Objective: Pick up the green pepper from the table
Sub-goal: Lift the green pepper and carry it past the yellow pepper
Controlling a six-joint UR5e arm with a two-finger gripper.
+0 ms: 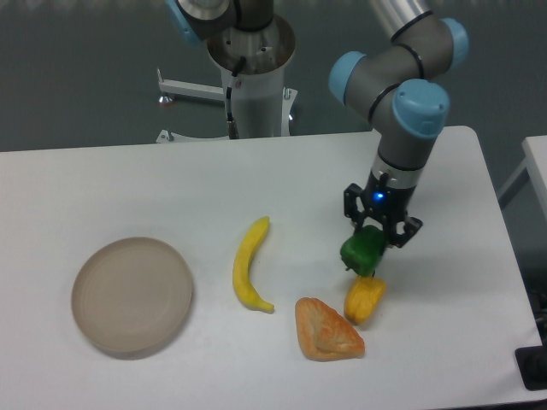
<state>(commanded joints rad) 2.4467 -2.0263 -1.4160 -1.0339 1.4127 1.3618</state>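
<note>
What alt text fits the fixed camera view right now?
The gripper holds the green pepper just above the yellow pepper on the white table. A pastry, banana and beige plate lie leftward.
</note>
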